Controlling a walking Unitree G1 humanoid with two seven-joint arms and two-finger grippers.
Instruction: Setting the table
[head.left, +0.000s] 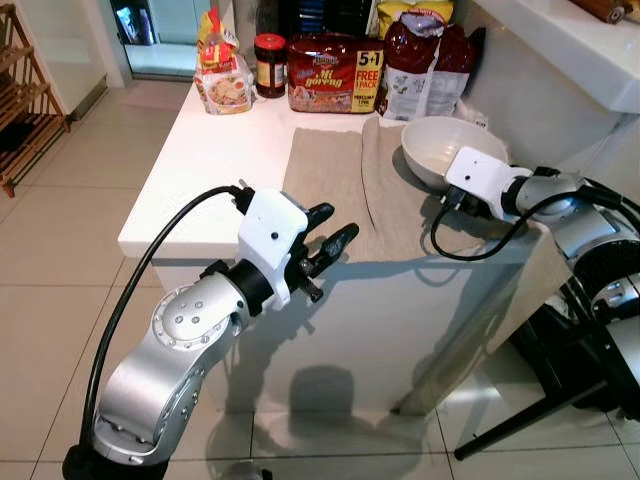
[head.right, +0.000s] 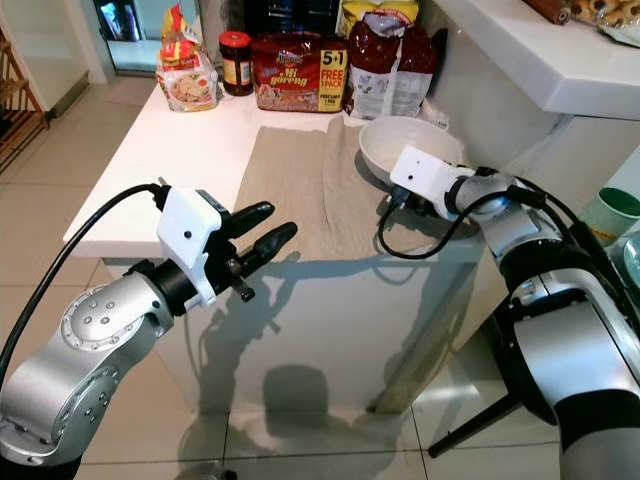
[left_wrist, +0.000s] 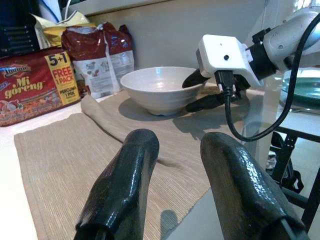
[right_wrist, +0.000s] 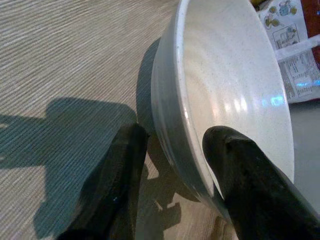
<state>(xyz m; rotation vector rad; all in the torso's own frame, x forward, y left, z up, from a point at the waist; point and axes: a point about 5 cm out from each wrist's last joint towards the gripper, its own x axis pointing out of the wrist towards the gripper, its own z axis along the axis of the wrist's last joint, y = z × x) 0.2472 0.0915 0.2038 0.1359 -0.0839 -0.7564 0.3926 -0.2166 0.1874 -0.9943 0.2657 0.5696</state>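
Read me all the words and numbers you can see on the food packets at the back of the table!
"Mi goreng": on the wide red noodle multipack.
"5+1 FREE PACK": on its yellow corner panel.
Small print beneath that panel: "PERCUMA 1 PEK".
Dark red and white bag: print blurred.
Red-lidded jar and yellow-topped snack packet: labels unreadable.

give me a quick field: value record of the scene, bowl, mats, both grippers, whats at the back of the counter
surface: white counter
bowl: white speckled ceramic bowl, upright, empty, on the beige woven placemat
mats: one beige woven placemat, a raised fold running part-way across it
right gripper, jaws open astride the bowl's rim, one finger inside, one outside
left gripper, jaws open, holding nothing, by the counter's front edge
back of counter: red Mi goreng noodle pack, dark jar with red lid, red-and-white bag
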